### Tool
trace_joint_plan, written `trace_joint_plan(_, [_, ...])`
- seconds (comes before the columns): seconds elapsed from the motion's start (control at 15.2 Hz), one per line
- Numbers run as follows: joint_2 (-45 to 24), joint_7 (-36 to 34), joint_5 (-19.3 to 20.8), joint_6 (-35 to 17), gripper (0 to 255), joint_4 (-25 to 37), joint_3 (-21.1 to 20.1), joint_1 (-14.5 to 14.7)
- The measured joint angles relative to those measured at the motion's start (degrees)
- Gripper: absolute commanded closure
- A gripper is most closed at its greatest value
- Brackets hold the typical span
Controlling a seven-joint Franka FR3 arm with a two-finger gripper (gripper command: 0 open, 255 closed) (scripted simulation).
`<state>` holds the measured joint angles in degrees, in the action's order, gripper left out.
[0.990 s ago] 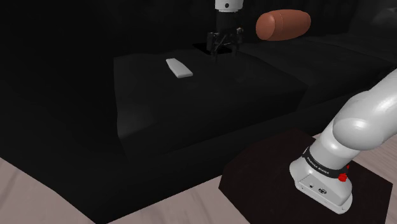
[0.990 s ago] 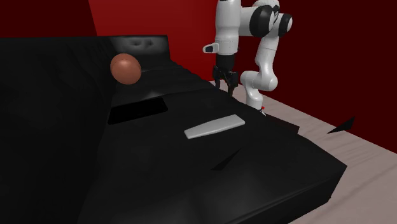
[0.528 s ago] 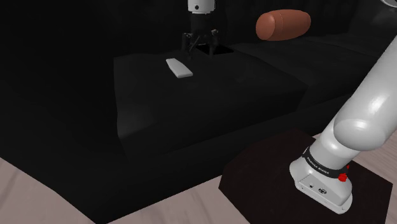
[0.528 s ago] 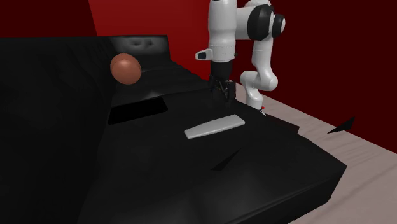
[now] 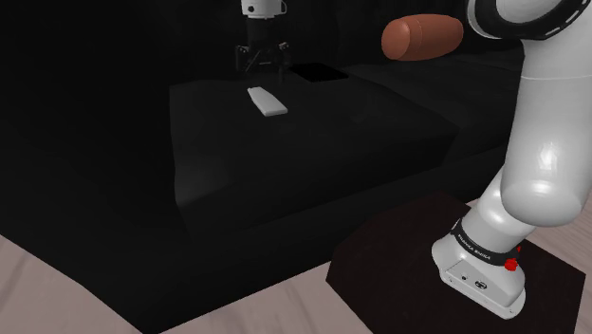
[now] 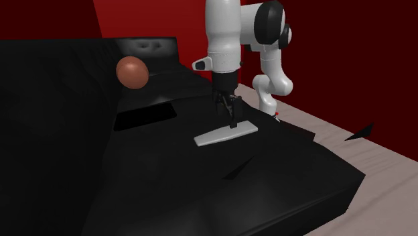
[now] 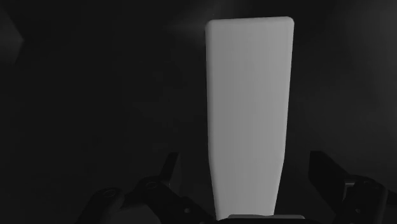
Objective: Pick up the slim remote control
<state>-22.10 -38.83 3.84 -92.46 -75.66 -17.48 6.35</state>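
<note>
The pale grey slim remote [image 5: 267, 102] lies flat on the black sofa seat [image 5: 313, 142], well away from the backrest. The pincer [image 5: 262, 72] hangs just above one end, fingers spread wide astride it, gripping nothing. This looks like the approach. Next it needs to lower and close across the narrow width. The remote shows no readable writing.

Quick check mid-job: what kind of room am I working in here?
Probably a living room: a black sofa, a brown bolster cushion on it, and a slim pale remote lying on the seat.
</note>
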Motion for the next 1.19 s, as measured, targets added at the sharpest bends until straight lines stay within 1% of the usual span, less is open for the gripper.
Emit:
trace_joint_plan(0.13, [-1.8,-0.5,0.3,-0.5,0,1.3,0.1,0.5])
trace_joint_plan(0.53, [-1.9,-0.5,0.4,-4.9,0,-3.1,0.2,0.2])
trace_joint_plan(0.59, [-1.9,-0.5,0.3,-5.2,255,-3.4,0.2,0.2])
trace_joint_plan(1.19, [-1.8,-0.6,0.3,-5.4,255,-3.5,0.2,0.2])
